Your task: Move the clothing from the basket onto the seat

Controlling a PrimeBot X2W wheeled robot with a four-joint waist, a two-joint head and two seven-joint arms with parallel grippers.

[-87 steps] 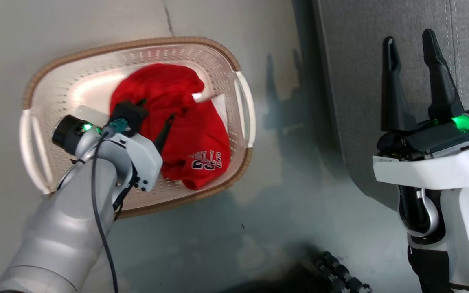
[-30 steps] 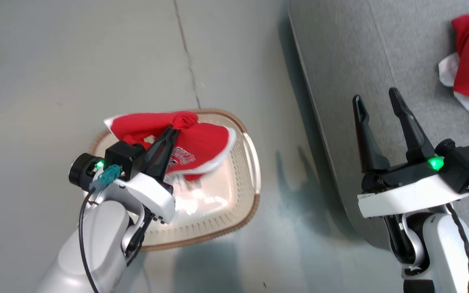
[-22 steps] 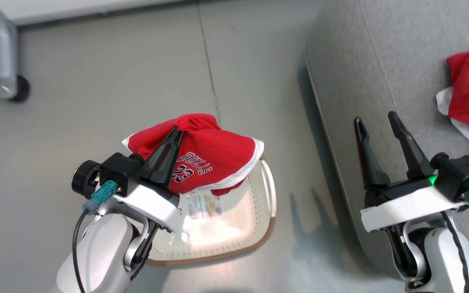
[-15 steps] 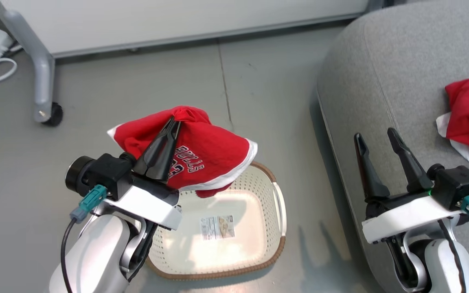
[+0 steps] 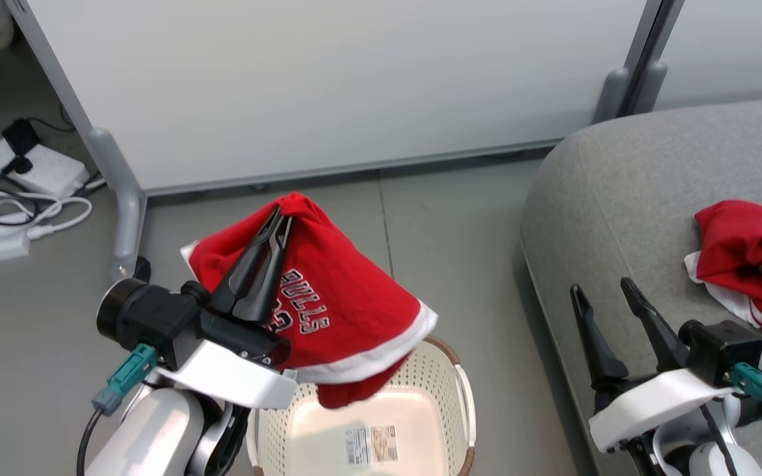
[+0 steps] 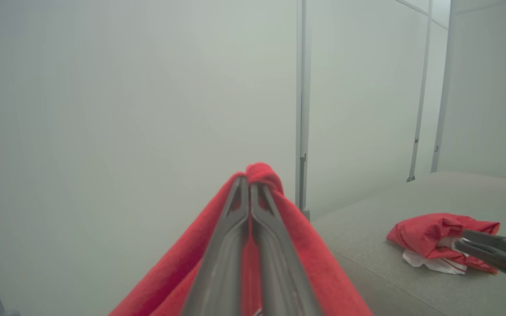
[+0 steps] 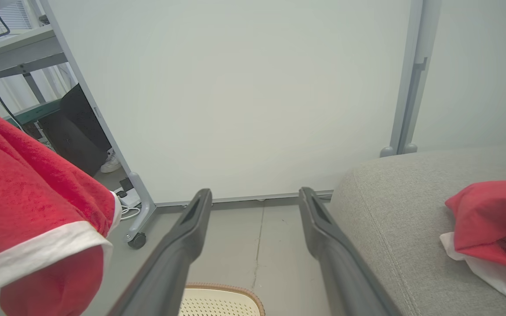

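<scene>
Aloft, the left gripper (image 5: pixel 281 217) pinches the jersey (image 5: pixel 348 304) above the basket (image 5: pixel 437 383).

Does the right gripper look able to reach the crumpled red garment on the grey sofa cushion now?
Probably yes. The right gripper is open and empty above the edge of the grey fabric sofa cushion, and only bare cushion lies between it and the crumpled red garment with white trim.

Soft cloth jersey (image 5: pixel 354 311), plastic basket (image 5: pixel 442 380) (woven rim), probably matt seat (image 5: pixel 619 198)
</scene>
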